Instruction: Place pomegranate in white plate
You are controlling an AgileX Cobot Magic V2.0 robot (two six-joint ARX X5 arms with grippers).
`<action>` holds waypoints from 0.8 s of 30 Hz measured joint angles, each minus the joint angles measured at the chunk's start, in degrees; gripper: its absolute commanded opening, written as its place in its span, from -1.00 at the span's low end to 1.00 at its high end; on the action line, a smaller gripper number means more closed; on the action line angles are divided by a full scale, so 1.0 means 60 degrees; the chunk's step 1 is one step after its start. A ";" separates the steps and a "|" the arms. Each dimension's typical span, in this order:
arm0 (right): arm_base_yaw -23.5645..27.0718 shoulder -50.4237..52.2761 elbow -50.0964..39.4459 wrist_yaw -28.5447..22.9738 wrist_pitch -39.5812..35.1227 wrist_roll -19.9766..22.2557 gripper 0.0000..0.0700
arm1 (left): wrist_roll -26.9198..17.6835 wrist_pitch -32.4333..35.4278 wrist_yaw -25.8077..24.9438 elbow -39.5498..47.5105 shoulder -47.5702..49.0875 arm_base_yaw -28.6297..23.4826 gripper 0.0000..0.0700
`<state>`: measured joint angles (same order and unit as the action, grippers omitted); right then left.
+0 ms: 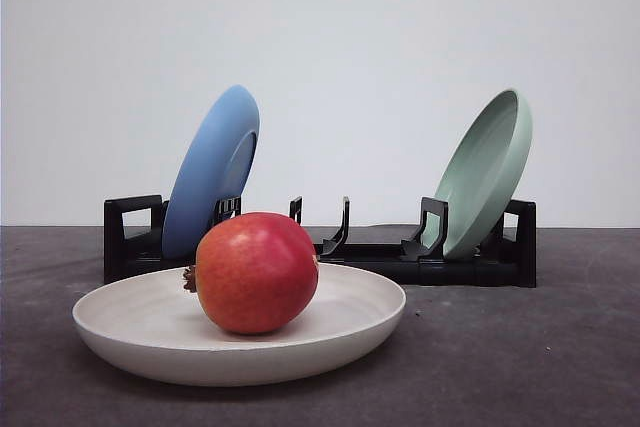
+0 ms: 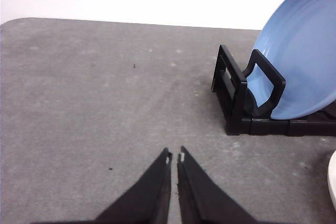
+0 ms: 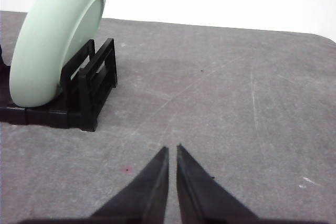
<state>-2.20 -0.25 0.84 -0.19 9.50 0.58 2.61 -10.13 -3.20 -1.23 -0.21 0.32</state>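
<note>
Nearest the front camera sits the white plate (image 1: pixel 130 332), flat on the dark grey table (image 1: pixel 540 367), and the pomegranate (image 1: pixel 256 272) rests inside it, a little right of the plate's middle, lying on its side with the brownish crown nub pointing left. Behind them a black dish rack (image 1: pixel 420 262) runs across the table, holding a blue plate (image 1: pixel 212 172) on edge at its left end and a pale green plate (image 1: pixel 487 172) on edge at its right end. From the left wrist camera, the left gripper (image 2: pixel 175 157) hovers over bare table with its two black fingers drawn together, only a thin slit between the tips and nothing held; the rack's end and the blue plate stand near it, and a pale curved sliver at the frame edge is probably the white plate's rim (too little shows to be sure). From the right wrist camera, the right gripper (image 3: pixel 172 148) is likewise closed on nothing above bare table, with the green plate and the rack's other end off to one side. Judged from this, the placing step looks finished: fruit settled in the plate, both grippers apart from it. What remains seems only to keep the arms clear so the fruit is not nudged.
</note>
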 measured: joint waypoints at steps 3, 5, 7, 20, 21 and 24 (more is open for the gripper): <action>0.0000 0.0000 0.0000 -0.0003 0.0000 0.0000 -0.94 | 0.0000 0.0000 0.0000 0.0000 0.0000 0.0000 -1.00; 0.0000 0.0000 0.0000 0.0000 0.0000 0.0000 -0.94 | 0.0000 0.0000 -0.0003 0.0000 0.0000 0.0000 -1.00; 0.0000 0.0000 0.0000 0.0000 0.0000 0.0000 -0.94 | 0.0000 0.0000 0.0000 0.0000 0.0000 0.0000 -1.00; 0.0000 0.0000 0.0000 0.0000 0.0000 0.0000 -0.94 | 0.0000 0.0000 0.0000 0.0000 0.0000 0.0000 -1.00; 0.0000 0.0000 0.0000 0.0000 0.0000 0.0000 -0.94 | 0.0000 0.0000 0.0000 0.0000 0.0000 0.0000 -1.00; 0.0000 0.0000 0.0000 0.0000 0.0000 0.0000 -0.94 | 0.0000 0.0000 0.0000 0.0000 0.0000 0.0000 -1.00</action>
<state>-2.20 -0.25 0.84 -0.19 9.50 0.58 2.61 -10.13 -3.20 -1.23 -0.21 0.32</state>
